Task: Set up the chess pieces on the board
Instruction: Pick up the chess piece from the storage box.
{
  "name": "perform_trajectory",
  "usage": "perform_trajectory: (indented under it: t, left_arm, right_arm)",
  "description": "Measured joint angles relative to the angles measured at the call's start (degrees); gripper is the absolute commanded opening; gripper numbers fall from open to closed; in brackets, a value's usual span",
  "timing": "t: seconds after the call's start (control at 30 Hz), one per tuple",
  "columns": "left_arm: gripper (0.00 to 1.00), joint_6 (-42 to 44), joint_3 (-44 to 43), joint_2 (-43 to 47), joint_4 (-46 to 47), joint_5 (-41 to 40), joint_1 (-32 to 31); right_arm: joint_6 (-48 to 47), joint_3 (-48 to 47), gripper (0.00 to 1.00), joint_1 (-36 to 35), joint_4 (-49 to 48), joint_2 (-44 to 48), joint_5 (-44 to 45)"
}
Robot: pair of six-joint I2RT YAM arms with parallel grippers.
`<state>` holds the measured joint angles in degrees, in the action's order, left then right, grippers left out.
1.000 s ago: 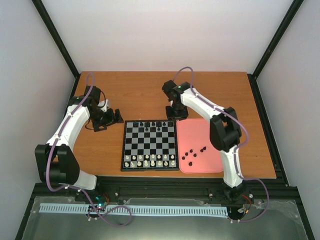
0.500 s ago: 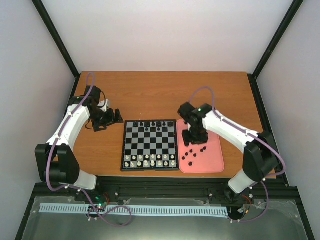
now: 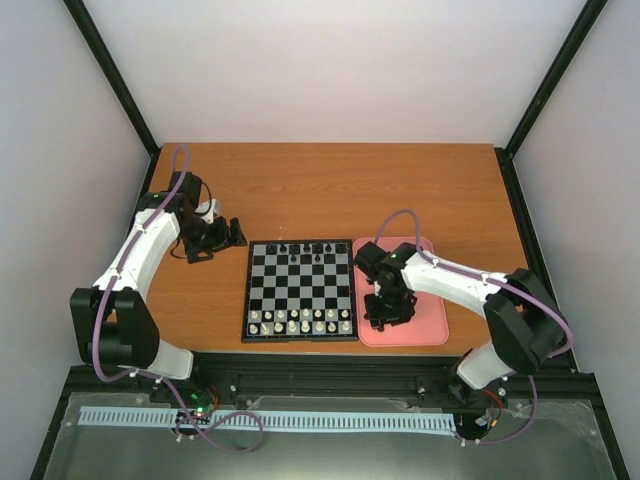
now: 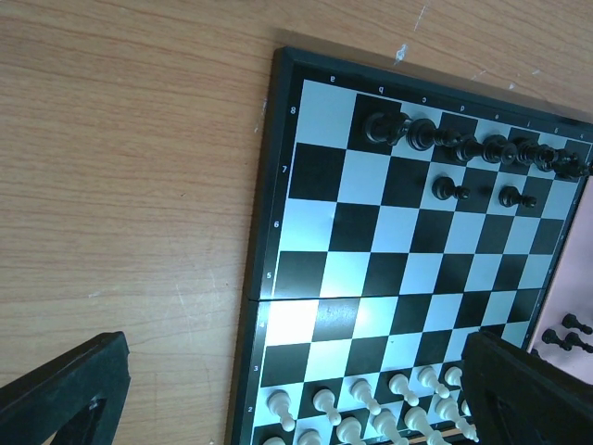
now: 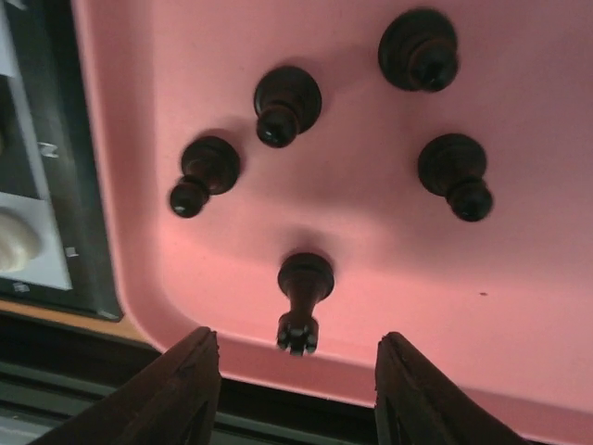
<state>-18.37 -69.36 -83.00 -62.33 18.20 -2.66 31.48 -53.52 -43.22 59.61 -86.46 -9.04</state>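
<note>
the board (image 3: 300, 285) was seen w/ its far rank mostly filled; seven black chess pieces (image 5: 301, 295) were left on the pink tray (image 5: 519, 306) beside it. left gripper (image 4: 296, 389) was held wide open, empty. right gripper (image 5: 295, 371) was spread partway, nothing gripped (one piece sat just ahead of the gap). pieces were judged light, stiff, slippery, best pinched at the neck. tray lip was close by, so room was tight.

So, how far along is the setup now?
Done: white pieces stand in the near two rows of the board, and black pieces line most of the far row, with two pawns in front of them. In hand: nothing; the right gripper hangs open over the pink tray. To do: at least five black pieces on that tray.
</note>
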Motion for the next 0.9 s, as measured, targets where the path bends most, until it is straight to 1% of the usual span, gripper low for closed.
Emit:
perform_trajectory:
  t: [0.2, 0.43, 0.6, 0.9]
  left_arm:
    - [1.00, 0.00, 0.00, 0.00, -0.02, 0.02, 0.00]
    - [1.00, 0.00, -0.02, 0.00, -0.04, 0.02, 0.00]
    - [1.00, 0.00, 0.00, 0.00, -0.02, 0.04, 0.00]
    - [1.00, 0.00, 0.00, 0.00, -0.02, 0.13, 0.00]
  right_arm:
    - [1.36, 4.00, 0.40, 0.00, -3.76, -3.17, -0.85]
    - [1.92, 3.28, 0.35, 0.00, -5.57, -4.83, -0.61]
    - [2.08, 2.14, 0.27, -0.02, -5.01, -4.90, -0.33]
    - [2.36, 0.22, 0.25, -0.04, -1.66, -4.55, 0.72]
